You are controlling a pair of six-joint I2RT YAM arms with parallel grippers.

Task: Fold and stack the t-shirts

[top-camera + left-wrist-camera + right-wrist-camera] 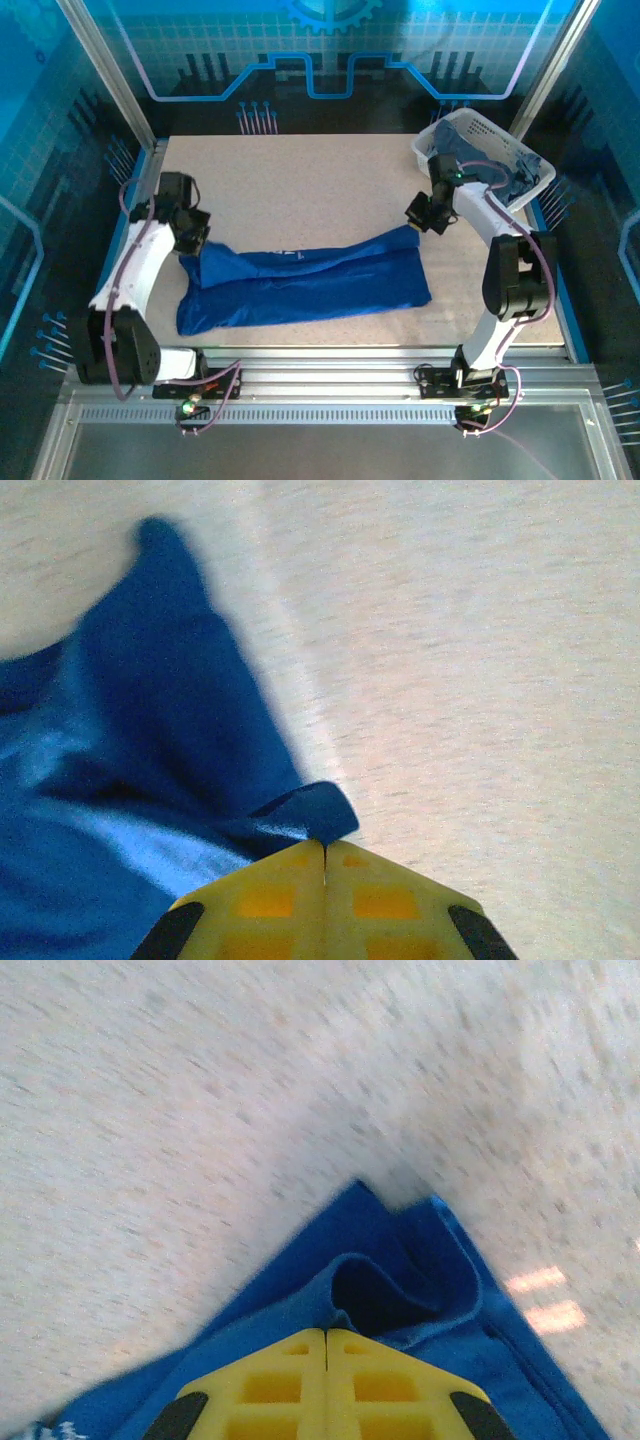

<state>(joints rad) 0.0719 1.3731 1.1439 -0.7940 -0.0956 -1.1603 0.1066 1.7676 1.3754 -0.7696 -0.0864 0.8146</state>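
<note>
Left gripper (193, 236) — you have its jaws pressed together on a fold at the left end of the blue shirt (300, 282). Right gripper (428, 214) is likewise clenched, pinching the shirt's far right corner. The shirt lies long and bunched across the table (300, 190), between the arms. Grey-blue shirts (462, 150) sit in the basket (487, 127) — far right corner.

Your speckled table (300, 190), royal blue t-shirt (310, 285) lying lengthwise across near half, white lattice basket (478, 128) at far right corner
</note>
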